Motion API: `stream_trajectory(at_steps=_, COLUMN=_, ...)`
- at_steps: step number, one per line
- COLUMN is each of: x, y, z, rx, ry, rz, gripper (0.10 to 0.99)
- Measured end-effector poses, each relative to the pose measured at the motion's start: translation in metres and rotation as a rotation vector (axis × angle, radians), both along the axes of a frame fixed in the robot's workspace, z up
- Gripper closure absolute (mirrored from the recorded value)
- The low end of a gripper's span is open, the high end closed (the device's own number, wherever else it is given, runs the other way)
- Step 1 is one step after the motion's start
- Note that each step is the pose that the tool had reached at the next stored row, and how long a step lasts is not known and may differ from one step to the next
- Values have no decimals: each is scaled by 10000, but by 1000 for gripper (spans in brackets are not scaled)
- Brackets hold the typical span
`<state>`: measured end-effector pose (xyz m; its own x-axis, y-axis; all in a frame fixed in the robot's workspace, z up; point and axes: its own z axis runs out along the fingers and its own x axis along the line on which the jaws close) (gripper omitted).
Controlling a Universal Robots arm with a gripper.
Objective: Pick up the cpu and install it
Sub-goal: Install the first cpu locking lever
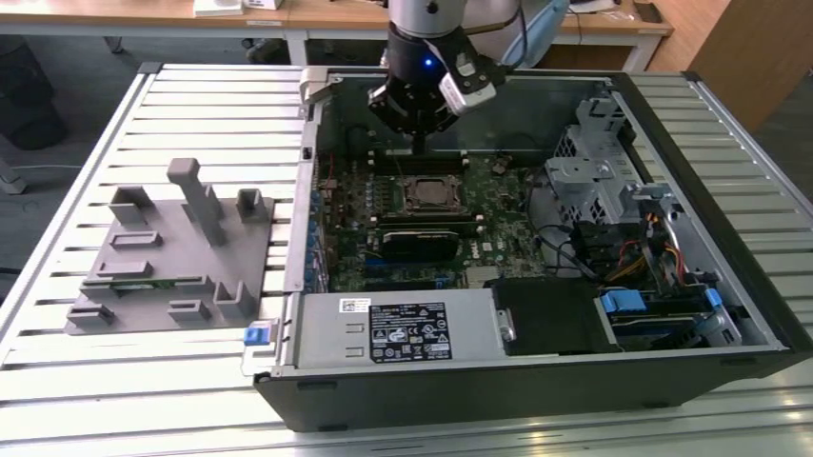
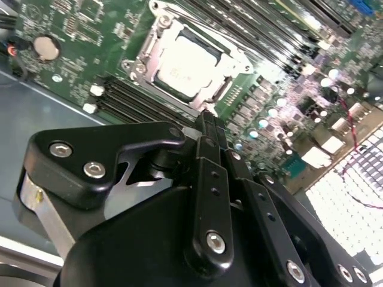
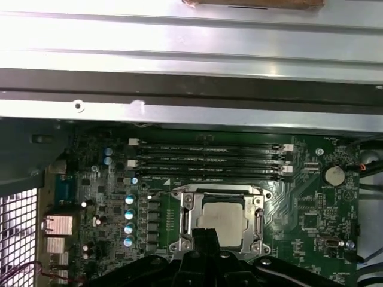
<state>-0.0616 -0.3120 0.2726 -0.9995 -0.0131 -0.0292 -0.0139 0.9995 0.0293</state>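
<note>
— Where does your cpu (image 1: 429, 193) sit?

— In the socket (image 3: 187, 215) on the motherboard (image 1: 508, 238), inside the open computer case (image 1: 508, 390). You can see its silver top framed by the metal bracket in both wrist views.

— And your gripper (image 1: 420, 145)?

— It hangs over the board, near the socket's edge on the side of the memory slots (image 3: 206, 160) — fingers (image 2: 206, 155) pressed together, nothing between them. The grey fixture (image 1: 178, 248) lies well apart, at the exterior view's left.
</note>
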Motion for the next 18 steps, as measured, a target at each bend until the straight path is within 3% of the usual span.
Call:
stream_trajectory(at_steps=8, x=-202, y=-27, z=-25, rx=0, ry=0, rz=21, gripper=980)
stream_trajectory(at_steps=18, x=-393, y=-31, z=-53, rx=1, ry=-1, rz=37, gripper=980)
